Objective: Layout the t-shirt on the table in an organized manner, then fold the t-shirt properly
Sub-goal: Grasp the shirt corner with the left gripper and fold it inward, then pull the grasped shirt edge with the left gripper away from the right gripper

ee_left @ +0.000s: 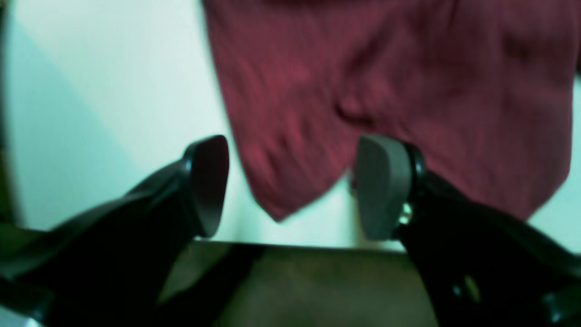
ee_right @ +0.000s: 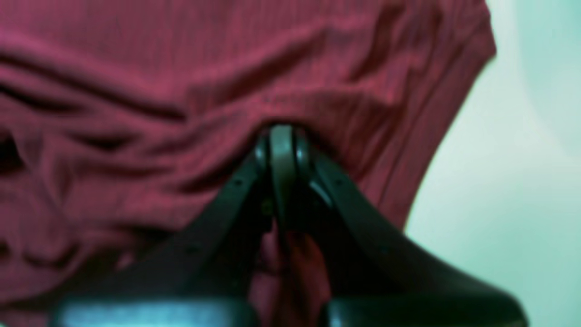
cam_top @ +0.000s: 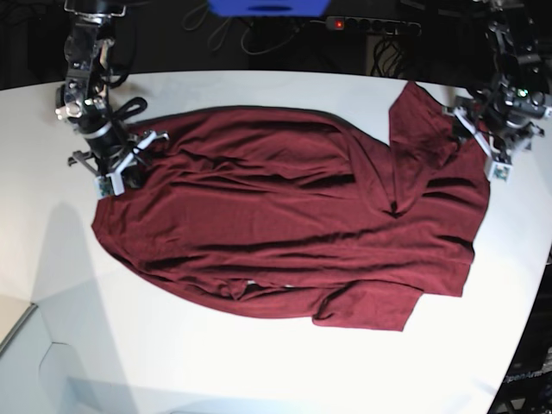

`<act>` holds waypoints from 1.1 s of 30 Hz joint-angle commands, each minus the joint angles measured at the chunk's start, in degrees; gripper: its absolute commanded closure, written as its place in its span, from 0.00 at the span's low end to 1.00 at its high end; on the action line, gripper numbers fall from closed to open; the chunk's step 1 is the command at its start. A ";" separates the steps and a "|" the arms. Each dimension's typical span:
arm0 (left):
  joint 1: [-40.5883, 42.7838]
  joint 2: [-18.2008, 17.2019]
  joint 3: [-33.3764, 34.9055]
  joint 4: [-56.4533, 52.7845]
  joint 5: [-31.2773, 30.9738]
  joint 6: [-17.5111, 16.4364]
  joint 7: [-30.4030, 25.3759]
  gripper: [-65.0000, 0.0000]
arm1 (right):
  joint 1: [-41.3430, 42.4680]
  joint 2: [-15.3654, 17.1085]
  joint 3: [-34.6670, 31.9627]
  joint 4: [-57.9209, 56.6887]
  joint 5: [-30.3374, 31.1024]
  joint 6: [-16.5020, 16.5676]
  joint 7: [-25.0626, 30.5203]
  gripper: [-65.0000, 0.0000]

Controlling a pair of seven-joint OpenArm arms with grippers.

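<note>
Two claws sit at opposite ends of the maroon t-shirt (cam_top: 285, 216) spread across the white tabletop (cam_top: 259, 362): the right claw (ee_right: 281, 136) is pinched on its fabric, while the left claw (ee_left: 290, 186) gapes apart above one corner.

No text, label, brand, number or sign can be read in any of the views. The t-shirt (cam_top: 285, 216) is plain, with no print. The desk (cam_top: 259, 362) carries no marking. The blue object (cam_top: 267, 7) at the far edge and the power strip (cam_top: 371, 24) beside it are too small and blurred to show any lettering.
</note>
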 commanded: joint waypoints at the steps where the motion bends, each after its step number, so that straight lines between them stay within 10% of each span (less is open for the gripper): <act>1: -0.59 -0.72 -0.34 -0.49 0.48 0.36 -0.94 0.35 | 1.11 0.55 0.18 0.26 0.65 -0.01 1.14 1.00; 12: -3.67 -1.60 -0.61 -14.38 0.74 0.36 -11.84 0.35 | 3.22 1.52 0.09 -3.43 0.65 -0.01 1.14 1.00; 33: -14.57 -8.46 -0.78 -22.21 0.65 0.36 -12.45 0.35 | 11.30 8.73 0.45 -21.19 0.65 -0.01 1.76 1.00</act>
